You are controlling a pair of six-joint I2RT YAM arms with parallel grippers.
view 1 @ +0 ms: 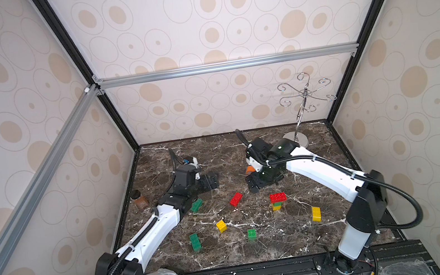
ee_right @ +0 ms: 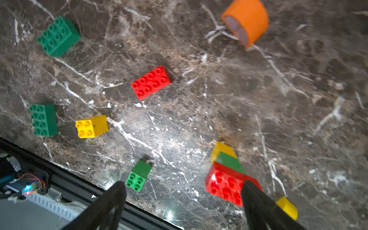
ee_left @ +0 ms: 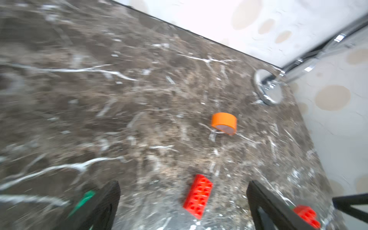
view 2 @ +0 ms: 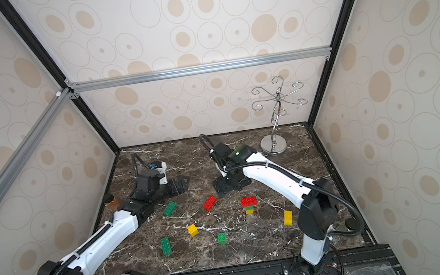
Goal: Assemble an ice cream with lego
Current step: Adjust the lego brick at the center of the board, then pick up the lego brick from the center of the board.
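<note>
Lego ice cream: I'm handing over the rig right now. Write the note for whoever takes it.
Left gripper: open, empty, over the table.
Right gripper: open, empty, near the orange dome, which lies on its side.
Done: a stack stands, yellow under green under red.
Loose: red brick, three green bricks, two yellow bricks, all on the table.
To do: probably set the dome on the stack.

Four green bricks (view 1: 196, 205) (view 1: 195, 241) (view 1: 251, 233) (view 1: 277, 203), three yellow bricks (view 1: 221, 226) (view 1: 316, 213) (view 1: 277, 208), two red bricks (view 1: 235, 199) (view 1: 277, 197) — one each: dome (ee_left: 224, 121), jar (view 1: 140, 199), stand (view 2: 273, 143)
</note>
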